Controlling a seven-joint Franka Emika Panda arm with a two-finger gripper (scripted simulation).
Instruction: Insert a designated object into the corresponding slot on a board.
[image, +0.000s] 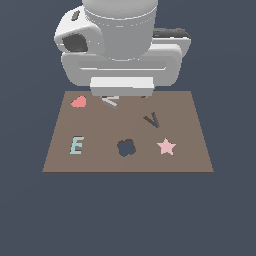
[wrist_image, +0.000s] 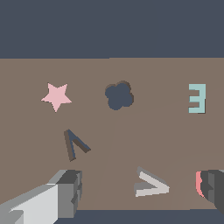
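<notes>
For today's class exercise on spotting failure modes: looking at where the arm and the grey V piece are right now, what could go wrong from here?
1. The open fingers straddle the grey V piece, which sits off-centre between them; closing may push or twist it.
2. The piece points a different way from the V slot, so it probably needs turning or it will not seat.
3. The red heart lies right by one finger and might get knocked.

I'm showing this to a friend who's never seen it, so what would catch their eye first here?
First, the big white robot arm looming over the far edge of the brown board. Next, the colored shapes on the board: a pink star, a teal E and a red heart, with a dark flower-shaped hole between E and star. Under the open gripper lies a light-grey V piece, apart from its dark V cutout.
</notes>
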